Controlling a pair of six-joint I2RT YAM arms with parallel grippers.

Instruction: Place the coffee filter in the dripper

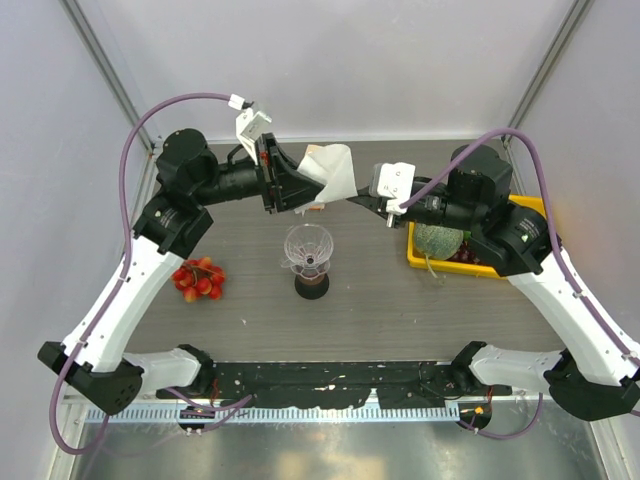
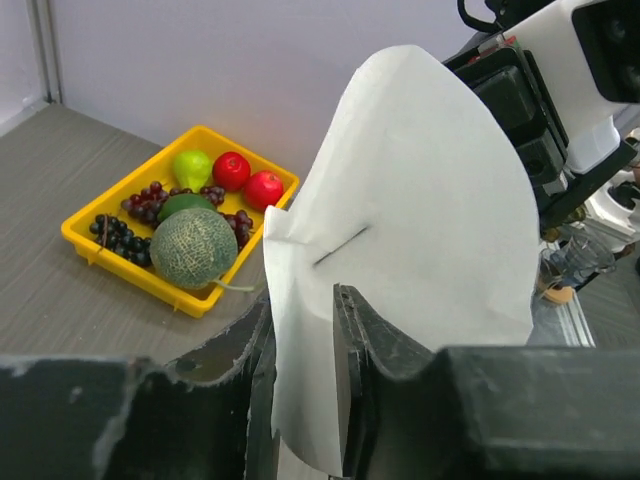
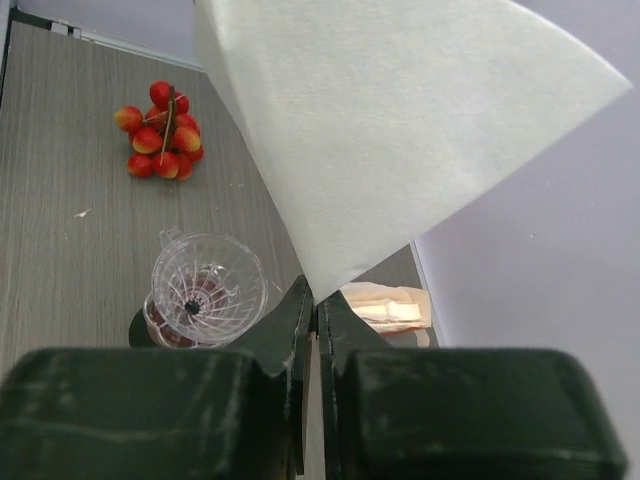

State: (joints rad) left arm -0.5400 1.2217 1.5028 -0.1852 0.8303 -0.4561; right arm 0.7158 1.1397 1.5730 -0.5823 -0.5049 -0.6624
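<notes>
The white fan-shaped coffee filter (image 1: 335, 170) hangs in the air at the back middle, between my two grippers. My right gripper (image 1: 350, 198) is shut on its pointed tip, as the right wrist view (image 3: 313, 295) shows, and the filter (image 3: 400, 130) fans out above the jaws. My left gripper (image 1: 305, 185) has its jaws a narrow gap apart, and the filter (image 2: 420, 200) passes through that gap (image 2: 300, 300). The clear ribbed dripper (image 1: 308, 248) stands in front of and below the filter, empty. It also shows in the right wrist view (image 3: 205, 290).
The dripper sits on a dark brown cup (image 1: 312, 285). A yellow tray (image 1: 420, 262) with a melon (image 1: 438, 238) and other fruit is at the right. A bunch of red fruit (image 1: 200, 278) lies at the left. The beige filter packet (image 3: 385, 305) stands behind the dripper.
</notes>
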